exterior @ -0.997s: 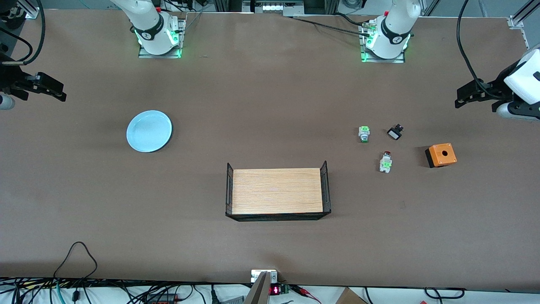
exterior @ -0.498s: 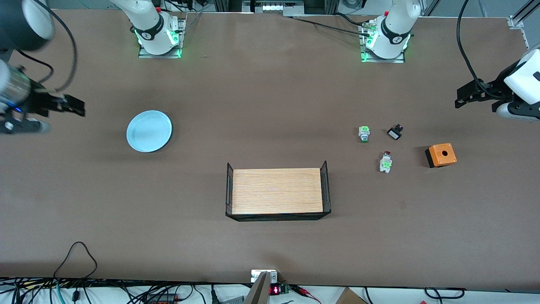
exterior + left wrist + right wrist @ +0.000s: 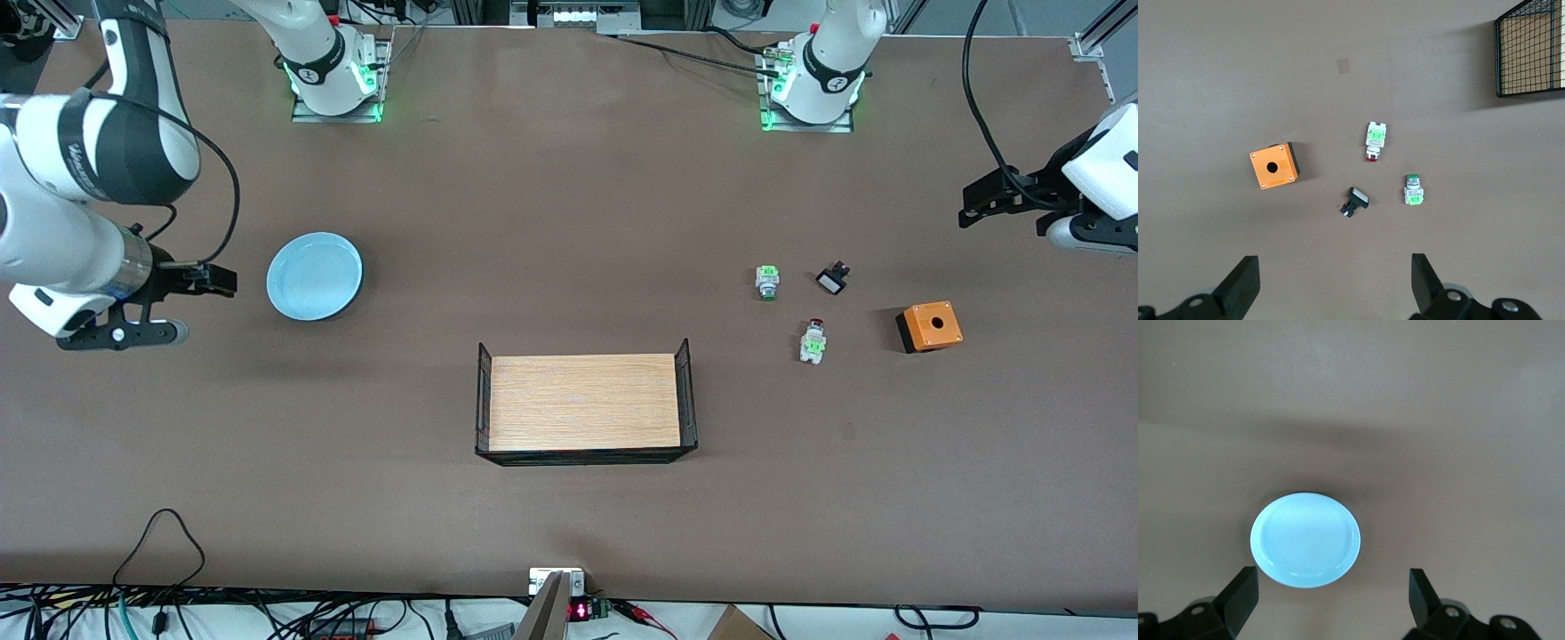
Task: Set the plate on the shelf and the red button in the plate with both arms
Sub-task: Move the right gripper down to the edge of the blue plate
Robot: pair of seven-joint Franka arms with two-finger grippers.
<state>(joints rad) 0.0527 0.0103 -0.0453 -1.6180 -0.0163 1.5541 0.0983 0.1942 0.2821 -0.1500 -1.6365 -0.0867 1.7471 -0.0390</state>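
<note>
The plate (image 3: 315, 276) lay flat on the tabletop (image 3: 551, 222) toward the right arm's end, with nothing on it. The right claw (image 3: 209, 280) hung just beside the plate at that end, its fingers (image 3: 1238, 597) released and spread wide, grasping nothing. The red button (image 3: 813, 340) lay on its side toward the left arm's end, nearer to the front camera than a green-capped switch (image 3: 767, 282) and a small black-and-white part (image 3: 832, 280), with an orange box (image 3: 929, 326) beside it. A wire tray with a wooden floor (image 3: 584, 402) stood between the two groups, nearer to the front camera. The left claw (image 3: 982, 203) waited in the air at the left arm's end of the tabletop, likewise released and spread, its fingers (image 3: 1423, 283) grasping nothing.
</note>
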